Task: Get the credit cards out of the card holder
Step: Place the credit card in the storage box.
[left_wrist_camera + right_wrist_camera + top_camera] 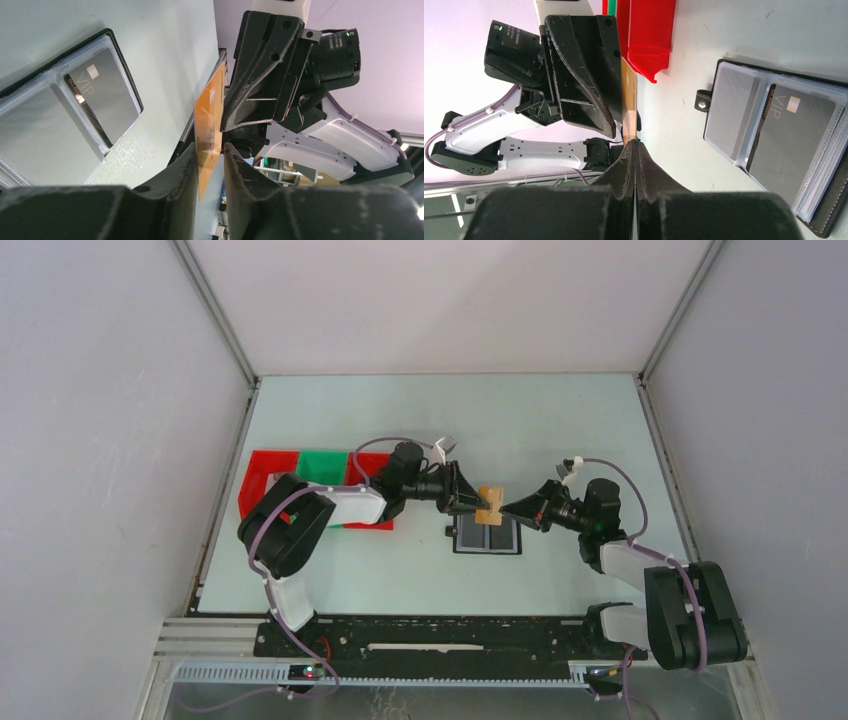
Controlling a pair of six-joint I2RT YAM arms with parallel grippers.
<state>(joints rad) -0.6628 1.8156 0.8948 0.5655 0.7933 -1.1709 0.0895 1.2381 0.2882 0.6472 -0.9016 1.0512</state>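
Note:
An orange credit card (490, 505) hangs in the air just above the card holder (488, 537), held edge-on between both arms. My right gripper (635, 142) is shut on the card's (629, 100) near end. My left gripper (209, 146) straddles the other end of the card (209, 125): one finger lies against it and a narrow gap shows at the other. The black card holder (731, 115) lies open and flat on the table. A dark grey "VIP" card (794, 135) sits in one of its clear sleeves, and the left wrist view shows the same VIP card (102, 100).
A red tray (265, 480) and a green tray (322, 465) lie on the table left of the arms, under the left arm's elbow. The red tray's corner (646, 30) shows behind the left gripper. Grey walls enclose the table on three sides.

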